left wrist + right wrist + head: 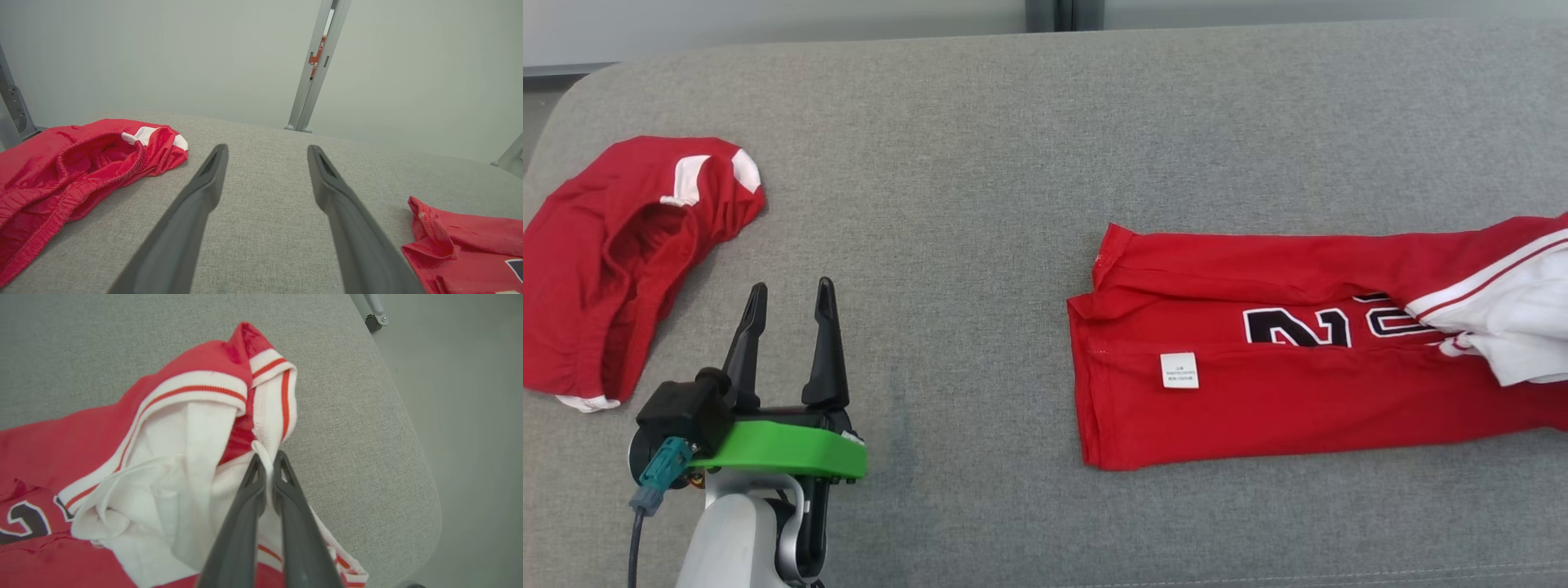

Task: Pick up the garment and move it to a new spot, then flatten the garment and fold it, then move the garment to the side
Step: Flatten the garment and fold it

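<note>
The right gripper (267, 459) has its fingers (245, 514) pressed together, pinching a thin fold of the white ribbed trim (269, 404) of the red jersey (61, 441). I judge that the jersey is light, soft and limp. It will hang and drag when lifted, and so thin a pinch may slip; the thicker ribbed trim is a good place to hold.

The right wrist view shows this grip close to the rounded edge of the grey padded surface (347, 396). The head view shows the jersey (1258, 416) lying long on the right half, and the left gripper (792, 287) with fingers spread, beside the red shorts (596, 269).
</note>
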